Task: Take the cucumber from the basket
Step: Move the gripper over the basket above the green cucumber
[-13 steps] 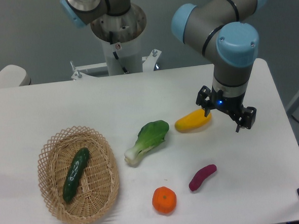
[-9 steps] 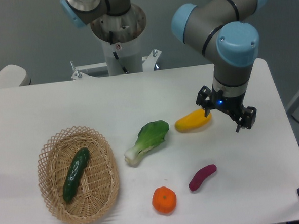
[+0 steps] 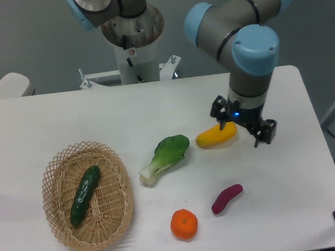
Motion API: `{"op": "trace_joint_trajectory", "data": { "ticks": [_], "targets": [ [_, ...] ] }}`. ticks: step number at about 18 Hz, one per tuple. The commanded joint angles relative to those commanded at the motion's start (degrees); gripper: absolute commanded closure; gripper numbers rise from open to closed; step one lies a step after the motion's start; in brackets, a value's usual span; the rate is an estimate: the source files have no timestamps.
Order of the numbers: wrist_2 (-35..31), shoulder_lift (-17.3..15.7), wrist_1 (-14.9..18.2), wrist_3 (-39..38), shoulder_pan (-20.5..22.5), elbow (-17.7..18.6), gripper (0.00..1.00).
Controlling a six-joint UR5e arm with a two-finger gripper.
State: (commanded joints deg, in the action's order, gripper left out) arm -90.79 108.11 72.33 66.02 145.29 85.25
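While the spread pincer [image 3: 240,129] hangs empty, the glossy dark-green cucumber [image 3: 85,195] lies in the basket [image 3: 60,234].

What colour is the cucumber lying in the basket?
Dark glossy green; the cucumber shows clearly in the fixed camera view.

A single fixed camera is looking down from the front at the white table [image 3: 155,109], at a moderate distance. It is facing the arm's base column [image 3: 133,45] beyond the table's far edge.
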Motion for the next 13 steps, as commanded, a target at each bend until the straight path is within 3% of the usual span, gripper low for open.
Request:
{"op": "trace_joint_trajectory", "data": {
  "ticks": [6,13],
  "targets": [
    [0.0,-1.8,-0.4,-14.5,-8.4,3.3,0.00],
    [0.1,-0.1,-3.1,-38.5,-19.5,5.2,0.00]
  ]
}}
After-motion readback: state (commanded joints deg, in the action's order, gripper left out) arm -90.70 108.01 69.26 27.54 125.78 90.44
